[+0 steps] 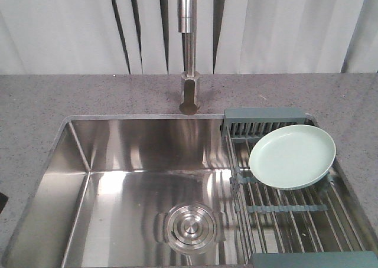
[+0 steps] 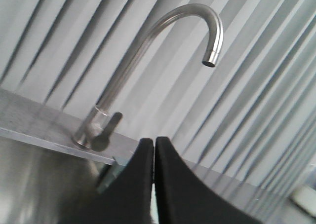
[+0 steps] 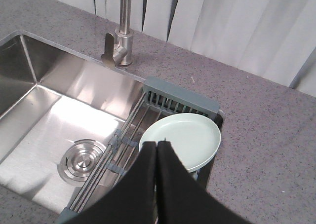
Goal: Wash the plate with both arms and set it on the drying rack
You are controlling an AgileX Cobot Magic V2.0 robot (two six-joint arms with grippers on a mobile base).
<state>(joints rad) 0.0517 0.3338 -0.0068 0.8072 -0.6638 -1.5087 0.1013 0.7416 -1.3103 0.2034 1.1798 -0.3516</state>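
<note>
The plate is seen lying on the drying rack, at the rack's far end near its grey-blue end bar, with the far edge raised a little so that the face tilts toward the sink. Such a lean is judged to let water run off through the steel rods into the basin below, the rack being set across the sink's right side beside the round steel drain. The faucet stands on the grey speckled table behind the sink, and no water is seen running.

The right hand is held well back from the plate, its two black fingers pressed together with nothing between them; the rim is not touched. The left hand is likewise closed and empty, raised off to the side of the sink and pointed up toward the faucet spout. By this layout the placing is judged done.
</note>
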